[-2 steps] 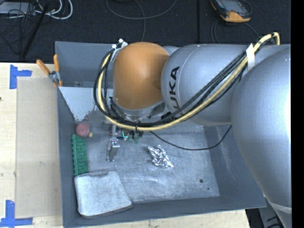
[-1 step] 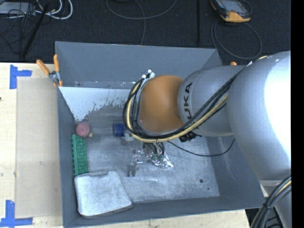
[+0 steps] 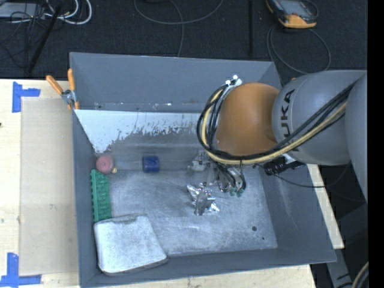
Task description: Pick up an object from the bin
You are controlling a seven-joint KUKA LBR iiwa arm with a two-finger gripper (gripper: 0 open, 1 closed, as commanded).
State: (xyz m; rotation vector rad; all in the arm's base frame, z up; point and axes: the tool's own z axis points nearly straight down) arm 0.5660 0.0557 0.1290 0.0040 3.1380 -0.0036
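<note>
- The pincer [image 3: 203, 203] hung low over a bare patch of floor near the middle of the grey bin [image 3: 180, 80], tucked under the arm's orange cover [image 3: 246, 125].
- Honestly couldn't tell if it was apart or together. From this angle it was just a shiny knot of metal, and I saw nothing gripped in it.
- Nothing lay right under it either. Every loose thing sat off to its left in the view.
- Nearest was a small blue cube [image 3: 150, 164], up and to the left of the pincer at the foot of the back wall. It was near but clearly apart.
- Further left along that same wall sat a pink ball [image 3: 105, 164], close to the left wall.
- Just below the ball lay a green ridged strip [image 3: 101, 195], hugging the left wall with its long axis running back to front.
- A silvery-grey metal tin [image 3: 129, 243] filled the near-left corner, just beside the strip's lower end.
- My read was that no grab had started yet, and the next move had to be a shift left.
- The cube looked like the shortest trip, though the back wall right behind it could crowd the pincer.
- The strip would need gripping across its narrow width, with the left wall in the way.
</note>
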